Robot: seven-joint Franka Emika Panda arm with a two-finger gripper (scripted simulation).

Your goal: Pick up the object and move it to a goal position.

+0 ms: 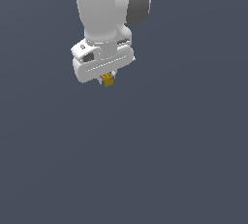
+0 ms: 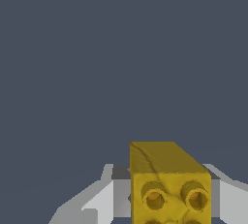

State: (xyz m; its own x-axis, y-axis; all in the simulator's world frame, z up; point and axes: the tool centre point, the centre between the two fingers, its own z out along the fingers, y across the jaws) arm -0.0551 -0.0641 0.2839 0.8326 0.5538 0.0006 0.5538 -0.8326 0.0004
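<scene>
The object is a small yellow-orange block [image 1: 108,80] with round stud-like markings. In the exterior view it sits just under the white hand of my gripper [image 1: 107,78], between the fingertips. In the wrist view the block [image 2: 167,184] fills the space between the two grey-white fingers [image 2: 104,199], which press on its sides. The gripper is shut on the block and holds it above the dark surface. The fingertips are mostly hidden by the hand in the exterior view.
The white arm [image 1: 104,9] comes down from the top of the exterior view. A plain dark blue-grey surface [image 1: 145,160] fills the background. No goal marker shows.
</scene>
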